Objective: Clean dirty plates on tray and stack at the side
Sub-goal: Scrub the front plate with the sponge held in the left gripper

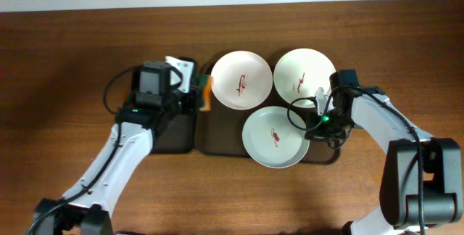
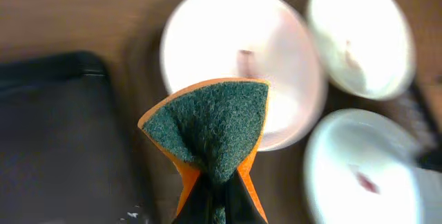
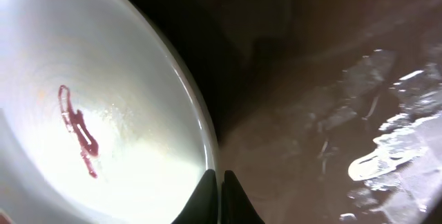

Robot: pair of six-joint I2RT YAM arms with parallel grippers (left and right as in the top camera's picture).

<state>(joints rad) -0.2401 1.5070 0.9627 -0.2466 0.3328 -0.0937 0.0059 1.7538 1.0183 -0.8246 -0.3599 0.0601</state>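
We could read no writing, labels, brands or numbers in any view. Nothing we saw carried legible marks.

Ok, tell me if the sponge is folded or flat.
Folded. The left gripper pinches the sponge at its bottom, so the green face creases inward and the orange edges bend together.

Three plates (image 1: 241,80) on tray (image 1: 217,135)

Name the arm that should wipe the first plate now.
Left. The left gripper pinches the sponge, green side forward, just beside the far-left plate on the tray. The right gripper carries no sponge; it is shut on the near plate at its rim, better suited to steadying it.
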